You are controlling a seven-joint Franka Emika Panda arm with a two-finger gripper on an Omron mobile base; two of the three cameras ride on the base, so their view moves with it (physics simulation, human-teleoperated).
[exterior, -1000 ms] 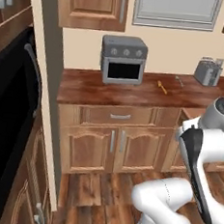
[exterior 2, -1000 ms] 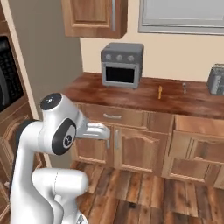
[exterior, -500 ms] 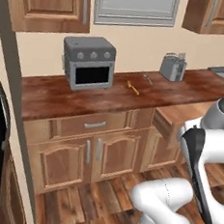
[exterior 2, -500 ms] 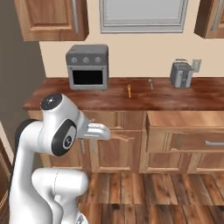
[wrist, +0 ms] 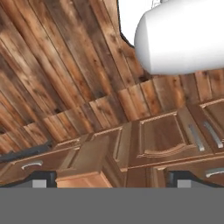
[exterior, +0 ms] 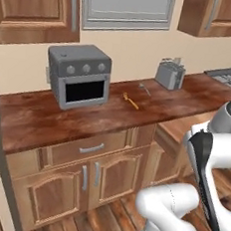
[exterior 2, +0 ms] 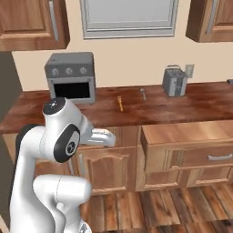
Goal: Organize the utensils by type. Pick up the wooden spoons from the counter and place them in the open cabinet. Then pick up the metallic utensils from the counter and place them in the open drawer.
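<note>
The slim orange-gold fork (exterior: pixel 130 100) (exterior 2: pixel 120 103), one of the metallic utensils, lies on the dark reddish-brown counter (exterior: pixel 47 118) (exterior 2: pixel 200 102), just right of the toaster oven. A small pale grey spoon-shaped utensil (exterior: pixel 145 89) (exterior 2: pixel 143 93) lies a little further right. The wooden spoons are out of view. The drawer (exterior: pixel 179 127) (exterior 2: pixel 182 133) (wrist: pixel 85 159) stands pulled out below the counter. Wall cabinets (exterior: pixel 32 9) (exterior 2: pixel 27 22) hang above with grey bar handles. My gripper (wrist: pixel 113 180) is open and holds nothing, facing the wood floor and lower cabinet fronts.
A grey toaster oven (exterior: pixel 80 76) (exterior 2: pixel 70 77) stands on the counter at the left, a silver toaster (exterior: pixel 170 74) (exterior 2: pixel 175 81) at the right. A window (exterior 2: pixel 129 17) sits between the wall cabinets. My folded arm (exterior 2: pixel 59 136) stands well short of the counter.
The whole picture has shifted as the base drove: toaster oven and fork slid left and grew closer, and so did the open drawer. The arm's pose is unchanged.
</note>
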